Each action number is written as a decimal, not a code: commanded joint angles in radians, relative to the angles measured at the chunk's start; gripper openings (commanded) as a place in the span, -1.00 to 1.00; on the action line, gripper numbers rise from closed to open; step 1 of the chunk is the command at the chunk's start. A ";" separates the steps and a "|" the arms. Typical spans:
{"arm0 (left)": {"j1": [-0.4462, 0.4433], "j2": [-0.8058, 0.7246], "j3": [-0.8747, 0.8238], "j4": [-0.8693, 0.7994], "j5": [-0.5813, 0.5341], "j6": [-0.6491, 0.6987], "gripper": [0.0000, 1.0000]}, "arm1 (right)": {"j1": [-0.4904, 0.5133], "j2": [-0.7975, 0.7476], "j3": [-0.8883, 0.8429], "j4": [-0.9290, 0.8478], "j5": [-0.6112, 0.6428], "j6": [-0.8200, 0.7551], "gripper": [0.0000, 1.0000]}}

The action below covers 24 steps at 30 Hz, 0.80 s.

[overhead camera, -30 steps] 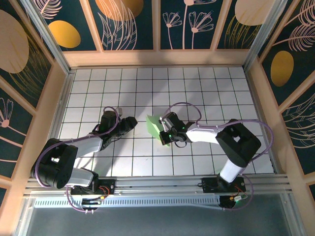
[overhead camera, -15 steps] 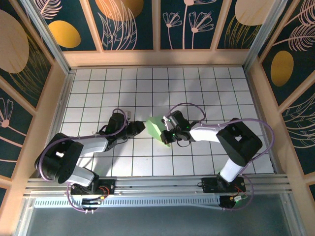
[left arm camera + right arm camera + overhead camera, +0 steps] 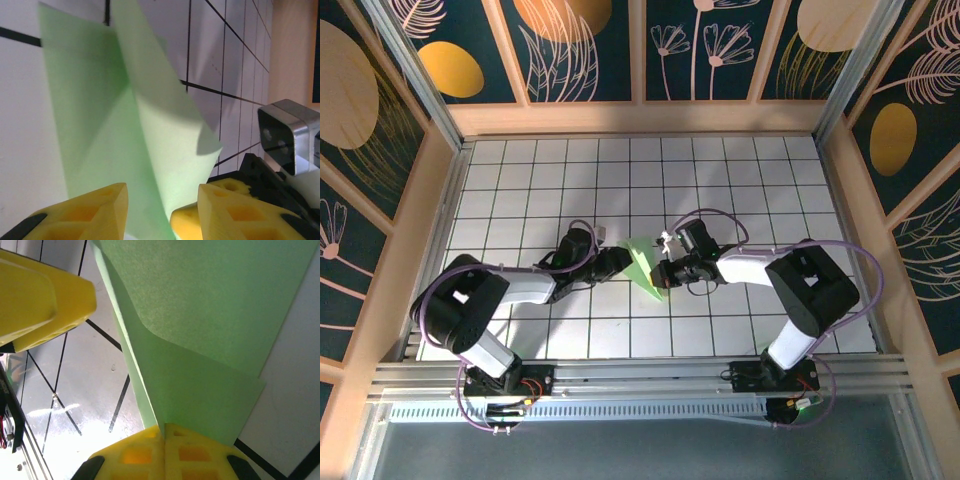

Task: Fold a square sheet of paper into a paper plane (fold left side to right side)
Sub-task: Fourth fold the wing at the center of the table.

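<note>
Square sheet of paper (image 3: 643, 262) pinched in right hand (image 3: 163, 431); left hand (image 3: 162, 200) open beside it.

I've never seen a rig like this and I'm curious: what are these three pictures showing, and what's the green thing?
This is a robot with a left arm and a right arm, bolted to the near edge of a white tiled table. One picture looks down from above. The other two come from a camera on each wrist, so the yellow fingers at the bottom edge are that arm's own. The one loose thing is a pale green sheet of paper, partly folded. The right hand is shut on one edge of it. The left hand is open, beside the paper but not pinching it.
</note>
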 commanded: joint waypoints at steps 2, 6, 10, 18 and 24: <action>-0.009 0.033 0.034 0.041 0.014 -0.016 -0.17 | -0.018 -0.020 -0.021 0.036 -0.052 0.008 -0.92; -0.014 0.057 0.052 0.035 0.010 -0.017 -0.15 | -0.020 -0.009 -0.022 0.046 -0.058 0.013 -0.92; -0.018 0.078 0.071 0.032 0.013 -0.019 -0.14 | -0.023 -0.005 -0.023 0.050 -0.060 0.014 -0.92; -0.022 0.103 0.092 0.016 0.014 -0.016 -0.14 | -0.023 0.007 -0.023 0.048 -0.052 0.010 -0.91; -0.025 0.144 0.100 0.009 0.005 -0.017 -0.14 | -0.023 0.018 -0.026 0.060 -0.058 0.016 -0.89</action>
